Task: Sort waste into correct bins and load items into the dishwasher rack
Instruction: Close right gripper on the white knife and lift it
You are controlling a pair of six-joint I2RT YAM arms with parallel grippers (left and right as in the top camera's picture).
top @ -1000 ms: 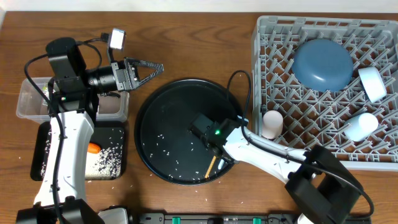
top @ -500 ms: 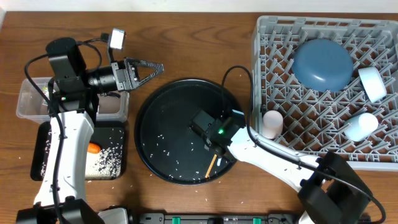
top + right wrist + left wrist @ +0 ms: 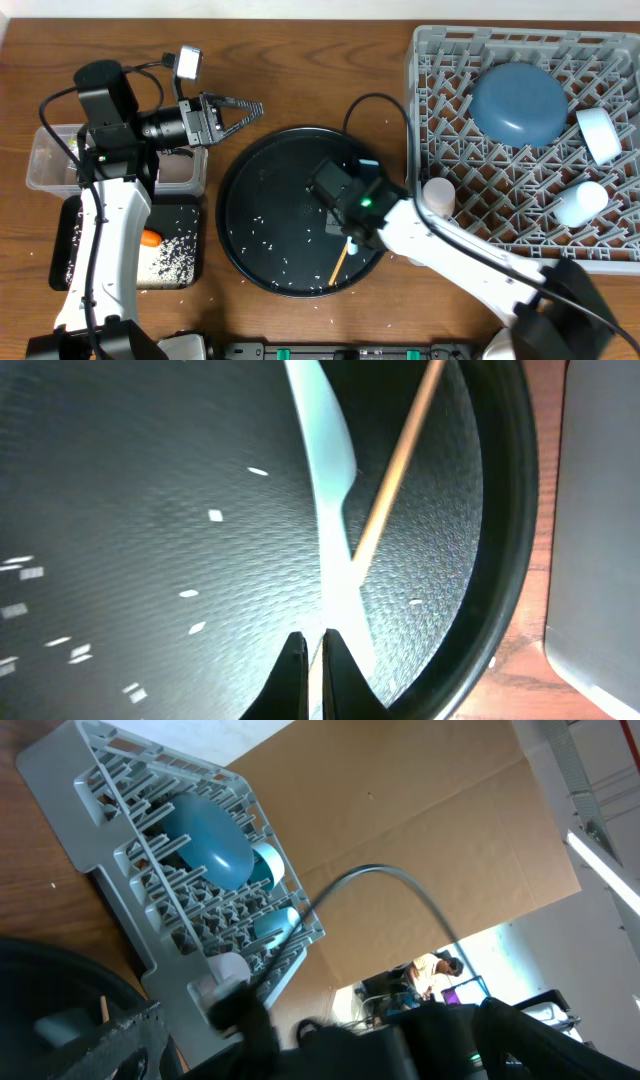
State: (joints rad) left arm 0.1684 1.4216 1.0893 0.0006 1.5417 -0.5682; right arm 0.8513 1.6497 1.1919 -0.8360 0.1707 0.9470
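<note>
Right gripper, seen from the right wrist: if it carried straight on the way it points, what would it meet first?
The right gripper would probably meet the white plastic spoon first, lying on the round black tray; depth is unclear.

A large round black tray (image 3: 262, 215) was set on a brown wooden table (image 3: 320, 70), near its front edge and about midway across. A textured inner surface and a raised rim were shown on the tray in the right wrist view (image 3: 150, 490). In the left wrist view, a brown cardboard sheet (image 3: 420, 820) was seen standing in the background, with a seated person (image 3: 432, 970) beyond its edge.
</note>
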